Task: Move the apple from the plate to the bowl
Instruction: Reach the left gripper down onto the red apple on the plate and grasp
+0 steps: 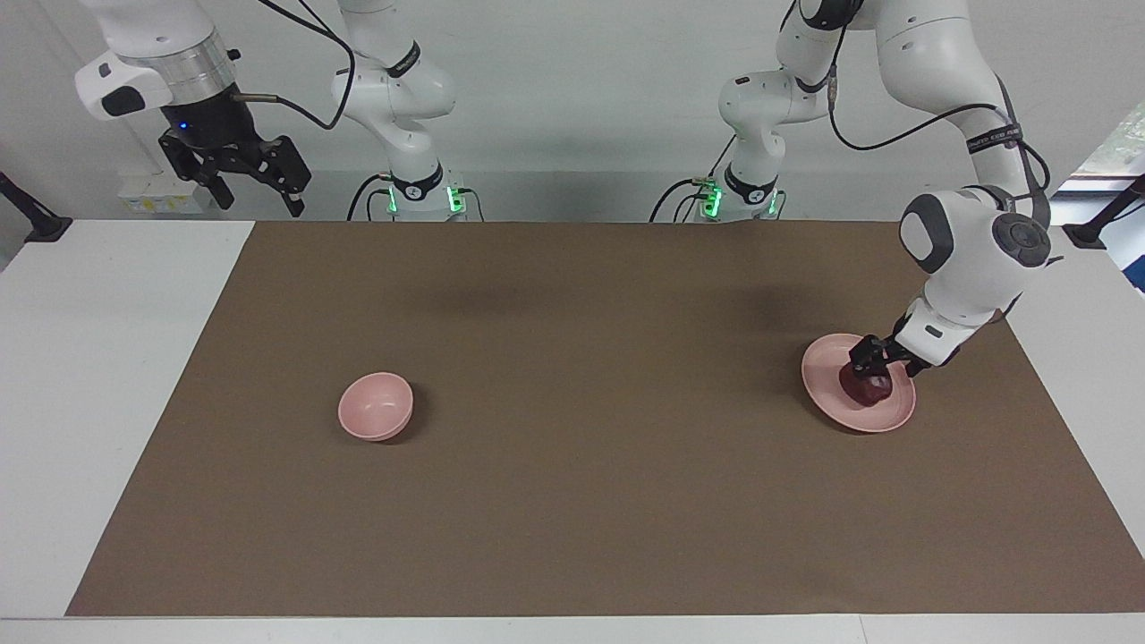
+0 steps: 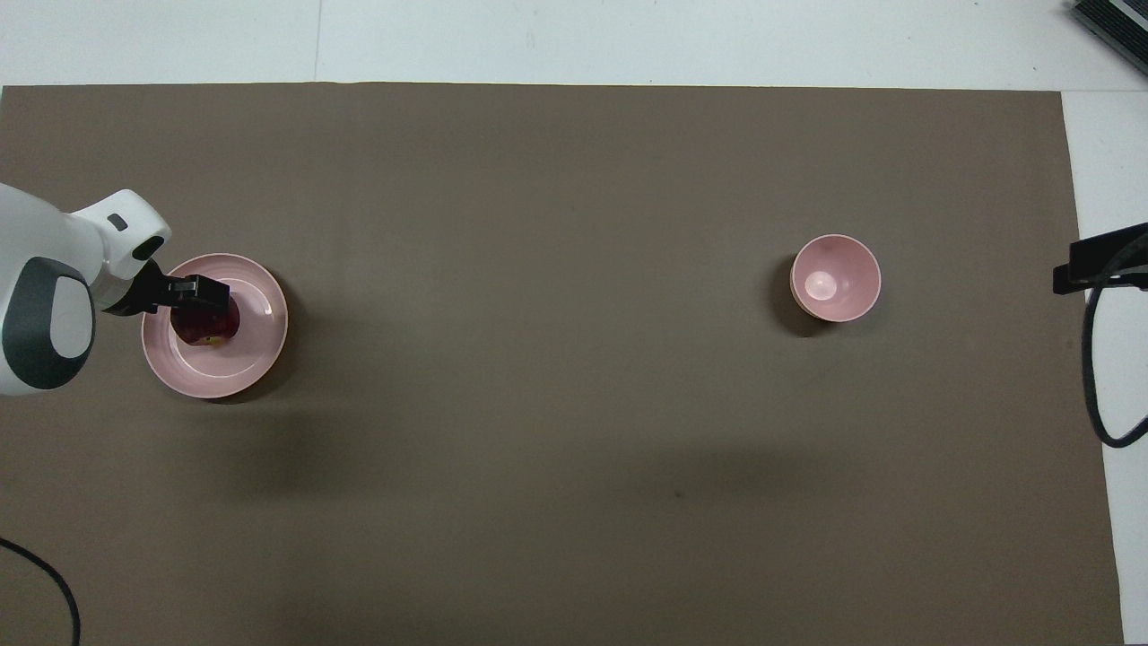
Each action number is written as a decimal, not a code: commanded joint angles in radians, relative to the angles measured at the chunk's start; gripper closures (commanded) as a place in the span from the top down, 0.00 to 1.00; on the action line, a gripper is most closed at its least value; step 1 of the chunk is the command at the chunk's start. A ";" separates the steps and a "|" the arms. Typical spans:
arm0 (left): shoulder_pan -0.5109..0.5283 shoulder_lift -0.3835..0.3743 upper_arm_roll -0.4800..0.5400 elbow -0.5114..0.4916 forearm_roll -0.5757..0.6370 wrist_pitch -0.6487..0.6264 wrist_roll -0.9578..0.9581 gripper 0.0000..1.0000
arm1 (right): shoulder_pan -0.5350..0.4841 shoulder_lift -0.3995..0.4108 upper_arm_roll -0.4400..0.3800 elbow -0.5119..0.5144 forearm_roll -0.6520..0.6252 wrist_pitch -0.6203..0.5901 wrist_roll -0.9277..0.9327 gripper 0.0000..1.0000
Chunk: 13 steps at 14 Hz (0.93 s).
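Observation:
The dark red apple lies on the pale pink plate at the left arm's end of the table. My left gripper is down on the plate, open, with its jaws low about the apple's upper part; I cannot tell whether they touch it. It hides part of the apple. The small pink bowl stands empty toward the right arm's end. My right gripper waits open, raised over the white table edge at that end.
A brown mat covers most of the white table. A black cable loops over the table's edge at the right arm's end. A dark object sits at the corner farthest from the robots.

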 commanded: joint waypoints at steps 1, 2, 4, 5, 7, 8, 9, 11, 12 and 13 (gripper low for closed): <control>0.009 0.002 -0.006 -0.039 0.011 0.049 -0.012 1.00 | -0.007 -0.023 0.008 -0.025 -0.008 0.000 -0.021 1.00; 0.009 0.002 -0.006 -0.046 0.011 0.054 -0.012 1.00 | -0.007 -0.023 0.010 -0.026 -0.007 0.000 -0.019 1.00; 0.007 0.013 -0.006 -0.053 0.011 0.071 -0.012 1.00 | -0.006 -0.025 0.011 -0.027 -0.007 0.000 -0.019 1.00; 0.007 0.019 -0.006 -0.050 0.011 0.068 -0.009 0.92 | -0.006 -0.025 0.011 -0.027 -0.004 0.000 -0.019 1.00; 0.002 0.022 -0.006 -0.035 0.011 0.051 0.002 0.26 | -0.006 -0.025 0.011 -0.027 -0.002 -0.002 -0.019 1.00; -0.001 0.020 -0.006 -0.033 0.013 0.049 0.003 0.14 | -0.006 -0.025 0.011 -0.027 -0.002 0.000 -0.019 1.00; -0.004 0.017 -0.006 -0.030 0.011 0.048 -0.003 0.11 | -0.006 -0.025 0.011 -0.027 -0.002 0.000 -0.019 1.00; -0.008 0.005 -0.006 -0.007 0.011 0.016 -0.006 0.10 | -0.006 -0.025 0.011 -0.027 -0.002 -0.002 -0.019 1.00; -0.010 0.005 -0.007 0.017 0.011 -0.006 -0.009 0.09 | -0.006 -0.025 0.011 -0.028 -0.002 -0.002 -0.019 1.00; -0.011 0.005 -0.007 0.038 0.011 -0.033 -0.012 0.08 | -0.006 -0.025 0.011 -0.028 -0.002 -0.002 -0.019 1.00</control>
